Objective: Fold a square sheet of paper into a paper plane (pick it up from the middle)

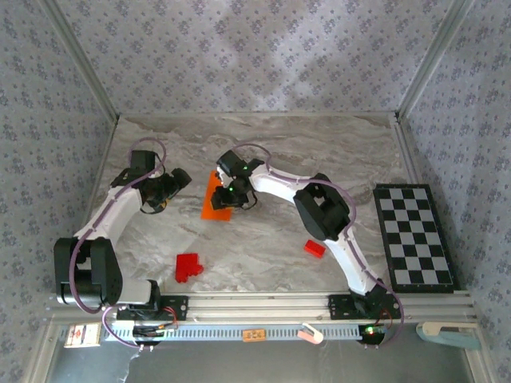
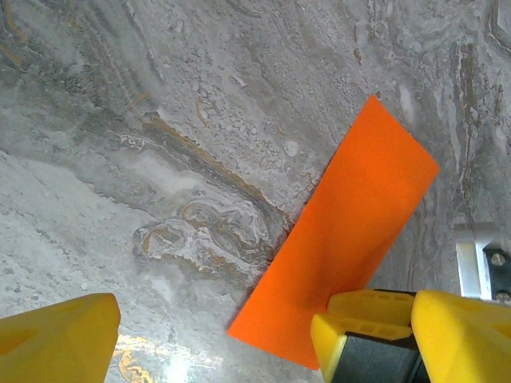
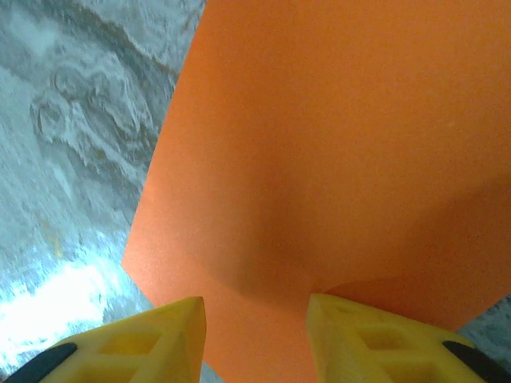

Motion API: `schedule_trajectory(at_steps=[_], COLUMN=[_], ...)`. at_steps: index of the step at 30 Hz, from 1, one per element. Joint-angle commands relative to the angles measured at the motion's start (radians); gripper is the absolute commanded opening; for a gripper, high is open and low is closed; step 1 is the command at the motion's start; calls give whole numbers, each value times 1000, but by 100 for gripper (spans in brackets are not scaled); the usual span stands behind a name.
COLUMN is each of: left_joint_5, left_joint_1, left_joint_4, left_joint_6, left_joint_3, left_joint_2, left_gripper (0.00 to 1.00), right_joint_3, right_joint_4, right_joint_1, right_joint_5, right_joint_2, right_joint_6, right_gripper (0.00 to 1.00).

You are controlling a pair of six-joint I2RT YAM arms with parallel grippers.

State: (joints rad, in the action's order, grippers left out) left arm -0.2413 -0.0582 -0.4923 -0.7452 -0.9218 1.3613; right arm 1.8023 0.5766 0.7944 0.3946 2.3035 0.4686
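The orange sheet of paper lies on the marble table as a narrow folded rectangle, not a dart shape. My right gripper is directly over its right part. Its yellow fingers stand open just above the paper, which bulges slightly between them, and the gripper holds nothing. My left gripper hovers just left of the sheet and is wide open. Its right finger is clear of the paper, and its left finger is over bare table.
Red plastic blocks lie near the front, a cluster at the left and a single one by the right arm. A black-and-white chequered board lies at the right edge. Patterned walls enclose the table.
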Motion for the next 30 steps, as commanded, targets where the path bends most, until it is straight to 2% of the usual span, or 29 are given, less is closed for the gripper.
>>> schedule_trajectory(at_steps=[1,7,10,14,17,20,30], left_joint_5=[-37,-128,-156,-190,-207,-243,-358], left_joint_1=[6,-1,-20,-51,-82,-116,-236], left_joint_4=[17,59,82,108,118,123,187], left_joint_6=[14,20,23,14,12,18,-41], left_joint_3=[9,15,9,13,21,24,135], left_joint_2=[1,28,55,73,77,87,93], left_gripper=[95,100,100,100,100,99,97], right_joint_3=[-125,-294,-290,-316,-377,-404,-485], right_joint_4=[132,197,192,71,-41,-67,-148], right_joint_1=[-22,-67,-86,-94,-110,-117,-123], right_joint_5=[-22,-45,-30,10,-36,-98,-25], right_joint_2=[-60,-196,-246,-347,-401,-411,-375], right_joint_6=[-113,-337,-354,-223,-65,29,152], right_gripper=[41,40,41,41,40,38,34])
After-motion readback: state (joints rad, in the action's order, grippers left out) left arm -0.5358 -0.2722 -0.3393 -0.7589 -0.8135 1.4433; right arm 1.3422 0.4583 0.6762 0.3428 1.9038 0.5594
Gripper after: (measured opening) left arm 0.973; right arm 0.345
